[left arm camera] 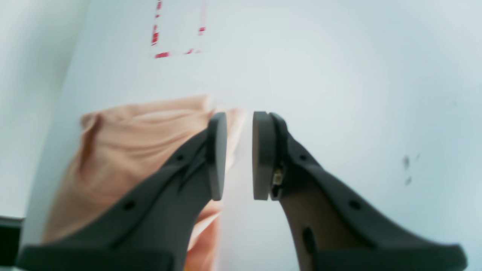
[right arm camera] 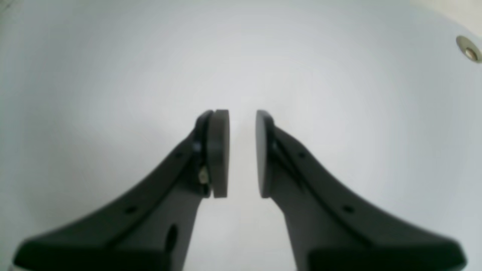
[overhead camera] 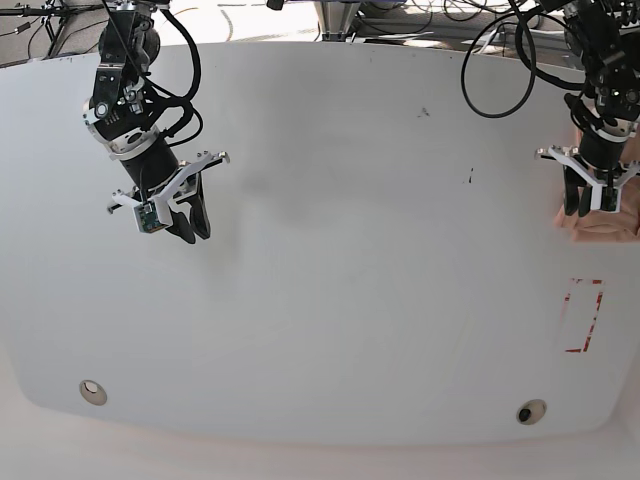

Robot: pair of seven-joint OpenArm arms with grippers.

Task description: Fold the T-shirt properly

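Note:
The T-shirt [overhead camera: 612, 223] is a bunched salmon-pink heap at the table's far right edge in the base view. In the left wrist view the T-shirt [left arm camera: 143, 146] lies crumpled behind and to the left of the fingers. My left gripper [overhead camera: 590, 209] hangs just above the heap's near-left edge. Its pads stand a little apart around bare table, so my left gripper [left arm camera: 239, 118] is open and holds nothing. My right gripper [overhead camera: 196, 236] hovers over the white table [overhead camera: 340, 250] at the far left, away from the shirt. In its own wrist view, my right gripper [right arm camera: 242, 114] is narrowly open and empty.
A red tape rectangle [overhead camera: 583, 316] marks the table near the right edge, in front of the shirt, and shows as the red tape rectangle [left arm camera: 179, 32] in the left wrist view. Metal-ringed holes [overhead camera: 93, 391] [overhead camera: 530, 411] sit near the front edge. Cables hang behind both arms.

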